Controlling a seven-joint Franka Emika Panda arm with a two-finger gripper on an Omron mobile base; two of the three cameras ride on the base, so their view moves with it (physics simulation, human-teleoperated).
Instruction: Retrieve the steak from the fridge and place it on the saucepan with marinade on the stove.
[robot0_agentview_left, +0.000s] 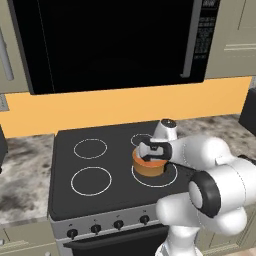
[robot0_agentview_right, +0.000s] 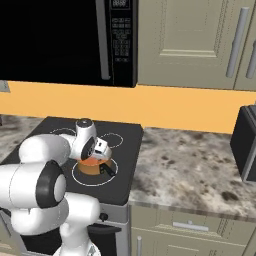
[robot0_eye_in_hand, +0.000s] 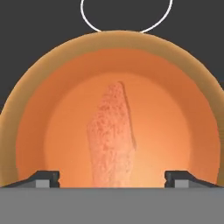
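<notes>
Arm: the white arm rises from the base, bends at a dark elbow joint and reaches forward over the stove (robot0_agentview_left: 105, 150), with the hand turned down above the saucepan (robot0_agentview_left: 148, 167).
Gripper: the gripper (robot0_eye_in_hand: 112, 178) hangs just over the pan's mouth; in the hand view its two dark fingertips (robot0_eye_in_hand: 43, 178) stand far apart at 8 and 4 o'clock, released, with nothing between them but open air.
Steak: the steak (robot0_eye_in_hand: 112, 140) is a pinkish-red strip lying inside the saucepan, running from the pan's 12 o'clock side through the centre toward 6 o'clock in the hand view, clear of both fingertips.
Marinade: smooth orange marinade (robot0_eye_in_hand: 175, 131) surrounds the steak on all sides.
Saucepan: round, orange-copper, sitting on the front burner ring at the stove's right side; in the right base view its thin dark handle (robot0_agentview_right: 106, 170) points toward 4 o'clock.
Stove: black glass top with four white burner rings and a row of black knobs (robot0_agentview_left: 107, 227) along the steel front.
Surroundings: a black microwave (robot0_agentview_left: 110, 42) hangs above the stove, and speckled stone counter (robot0_agentview_right: 190, 170) lies on either side.
</notes>
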